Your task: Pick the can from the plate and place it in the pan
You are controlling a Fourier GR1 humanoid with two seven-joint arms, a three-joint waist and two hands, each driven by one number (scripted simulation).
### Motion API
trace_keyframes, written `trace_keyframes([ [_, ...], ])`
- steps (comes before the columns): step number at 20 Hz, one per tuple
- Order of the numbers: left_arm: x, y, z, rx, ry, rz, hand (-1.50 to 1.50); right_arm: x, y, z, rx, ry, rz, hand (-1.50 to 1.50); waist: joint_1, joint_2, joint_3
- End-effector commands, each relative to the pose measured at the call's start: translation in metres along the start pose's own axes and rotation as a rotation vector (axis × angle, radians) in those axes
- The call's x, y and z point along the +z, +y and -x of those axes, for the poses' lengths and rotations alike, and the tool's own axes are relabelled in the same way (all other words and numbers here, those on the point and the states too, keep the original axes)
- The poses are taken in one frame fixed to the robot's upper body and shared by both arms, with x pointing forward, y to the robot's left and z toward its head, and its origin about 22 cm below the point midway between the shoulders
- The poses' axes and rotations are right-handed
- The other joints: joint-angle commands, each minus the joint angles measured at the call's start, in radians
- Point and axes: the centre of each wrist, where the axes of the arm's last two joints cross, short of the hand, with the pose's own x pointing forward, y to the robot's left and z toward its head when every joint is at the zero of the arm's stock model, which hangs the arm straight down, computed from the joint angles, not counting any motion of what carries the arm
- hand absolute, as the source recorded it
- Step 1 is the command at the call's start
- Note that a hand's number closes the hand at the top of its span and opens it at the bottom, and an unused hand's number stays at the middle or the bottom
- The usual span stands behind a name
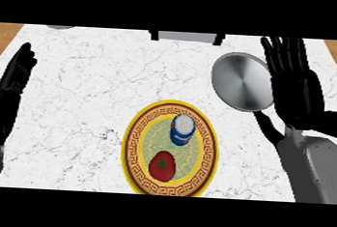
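Two black hands in view, both holding nothing. Right hand (295, 88) flat, fingers straight, spread; round grey metal pan (240, 81) just left of its palm. Blue-and-white can (182, 129) further left and nearer robot, upright on yellow-rimmed patterned plate (136, 138), beside red tomato (163, 166). Left hand (16, 71) resting at far left edge, fingers straight.

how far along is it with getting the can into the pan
Nothing is done yet: the can stands on the plate beside a red tomato. The right hand is open beside the pan, holding nothing; the left hand rests open at the left edge. Grasping, lifting and placing remain.
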Motion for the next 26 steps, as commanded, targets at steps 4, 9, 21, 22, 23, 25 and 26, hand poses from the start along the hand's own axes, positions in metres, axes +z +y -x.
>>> trace_keyframes([
  [4, 0.005, -0.019, 0.019, 0.223, 0.168, -0.012, 0.00, -0.056, 0.022, -0.029, -0.040, 0.053, -0.245, 1.50, 0.006, 0.019, 0.031],
  [9, 0.020, -0.038, 0.031, 0.393, 0.319, 0.002, 0.00, -0.007, -0.005, 0.006, 0.399, 0.143, -0.169, 1.50, -0.025, 0.012, 0.030],
  [21, 0.012, -0.037, 0.028, 0.420, 0.331, 0.020, 0.00, 0.005, -0.036, -0.051, 0.780, 0.159, -0.446, -1.50, -0.010, 0.014, 0.031],
  [22, -0.005, -0.046, 0.031, 0.378, 0.334, 0.011, 0.00, -0.001, -0.028, -0.057, 0.774, 0.126, -0.447, -1.50, -0.017, 0.016, 0.032],
  [23, 0.009, -0.056, 0.033, 0.407, 0.331, 0.013, 0.00, -0.015, -0.030, -0.065, 0.773, 0.139, -0.458, -1.50, -0.010, 0.015, 0.032],
  [25, -0.012, -0.034, 0.025, 0.408, 0.315, 0.009, 0.00, -0.014, 0.004, -0.058, 0.843, 0.191, -0.526, -1.50, -0.010, 0.015, 0.031],
  [26, -0.002, -0.048, 0.032, 0.410, 0.322, 0.018, 0.00, -0.031, 0.004, -0.069, 0.898, 0.202, -0.568, -1.50, -0.003, 0.016, 0.030],
])
